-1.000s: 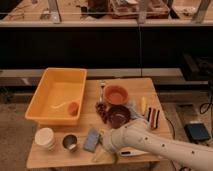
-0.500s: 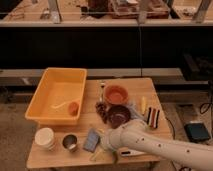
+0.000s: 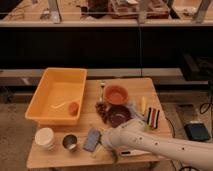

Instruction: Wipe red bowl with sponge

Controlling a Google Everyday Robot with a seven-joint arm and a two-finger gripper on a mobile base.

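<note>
The red bowl stands upright at the back middle of the wooden table, orange-red with a lighter rim. The sponge lies near the table's front edge, blue-grey face up, with my gripper's yellow finger showing at its lower right. My gripper is at the end of the white arm that reaches in from the lower right. It is low over the table, right against the sponge's right side. The bowl is well behind the gripper, apart from it.
A dark maroon bowl sits between the red bowl and my arm. A dark cluster lies to its left and a dark red-striped block to its right. A yellow tub holds an orange thing. A white cup and a metal cup stand front left.
My arm has shifted slightly left, closer against the sponge. The sponge and bowls have stayed where they were.
</note>
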